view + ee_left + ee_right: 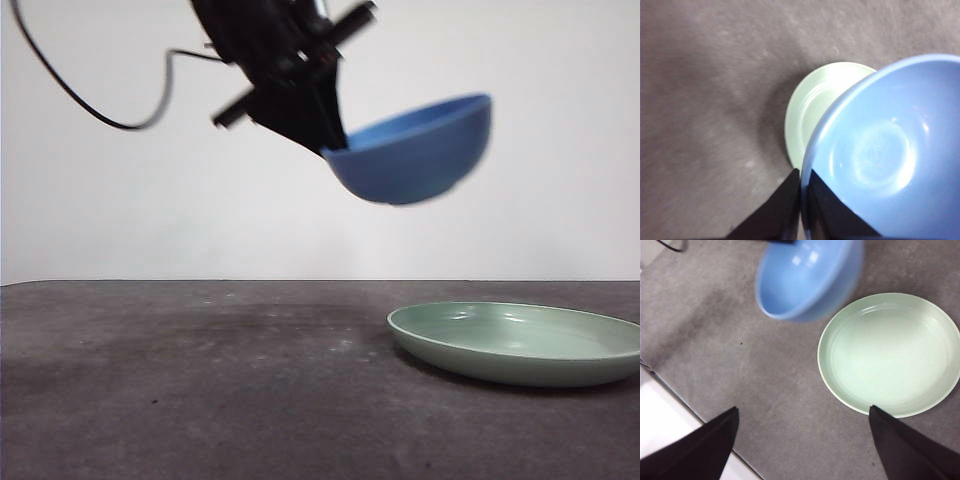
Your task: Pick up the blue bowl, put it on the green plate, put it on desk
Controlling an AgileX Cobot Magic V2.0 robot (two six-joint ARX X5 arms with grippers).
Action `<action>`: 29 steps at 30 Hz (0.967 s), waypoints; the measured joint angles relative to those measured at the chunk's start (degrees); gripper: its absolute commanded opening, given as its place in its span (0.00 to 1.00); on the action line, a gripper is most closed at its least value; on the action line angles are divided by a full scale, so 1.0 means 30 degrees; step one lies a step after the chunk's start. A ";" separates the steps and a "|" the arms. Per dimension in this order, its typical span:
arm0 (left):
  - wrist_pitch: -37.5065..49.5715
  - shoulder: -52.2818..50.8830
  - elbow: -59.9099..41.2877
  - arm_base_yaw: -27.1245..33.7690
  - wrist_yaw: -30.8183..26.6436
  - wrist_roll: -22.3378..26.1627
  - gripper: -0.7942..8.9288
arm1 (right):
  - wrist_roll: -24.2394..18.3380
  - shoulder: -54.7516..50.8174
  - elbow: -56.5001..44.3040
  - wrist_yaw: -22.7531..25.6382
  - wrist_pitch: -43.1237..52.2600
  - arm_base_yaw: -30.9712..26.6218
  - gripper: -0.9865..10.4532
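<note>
Plain white wall point(120, 220) behind the tool, no windows; even bright light; white floor strip point(670, 425) past bench edge.

left gripper point(801, 200) raised, clamped; right gripper point(802, 440) spread

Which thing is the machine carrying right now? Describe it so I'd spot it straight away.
Start at the dark desk and find the green plate lying on it. Above it, the left gripper pinches the rim of the blue bowl, tilted in mid-air: deeper, narrower, and touching nothing else.
</note>
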 measured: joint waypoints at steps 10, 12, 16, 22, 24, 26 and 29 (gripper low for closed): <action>-0.1392 0.5238 0.4342 -0.1137 -0.0007 -0.0058 0.10 | 0.0372 -0.0918 0.0007 0.0029 -0.0007 0.0000 0.45; -0.1690 0.6113 0.5085 -0.1282 -0.0102 -0.0058 0.10 | 0.0430 -0.0933 0.0000 0.0051 -0.0022 0.0000 0.45; -0.1960 0.7461 0.6207 -0.1530 -0.0328 -0.0058 0.10 | 0.0437 -0.0933 0.0000 0.0117 -0.0226 0.0000 0.45; -0.1945 0.8087 0.6317 -0.1661 -0.0597 -0.0058 0.10 | 0.0437 -0.0933 0.0007 0.0554 -0.0262 0.0000 0.45; -0.1974 0.8218 0.6317 -0.1712 -0.0882 -0.0058 0.10 | 0.0437 -0.0933 0.0000 0.0554 -0.0262 0.0000 0.45; -0.1974 0.8371 0.6331 -0.1741 -0.0882 -0.0058 0.10 | 0.0437 -0.0933 0.0000 0.0554 -0.0262 0.0000 0.45; -0.1989 0.8590 0.6346 -0.1821 -0.0874 -0.0058 0.10 | 0.0437 -0.0933 0.0000 0.0554 -0.0270 0.0000 0.45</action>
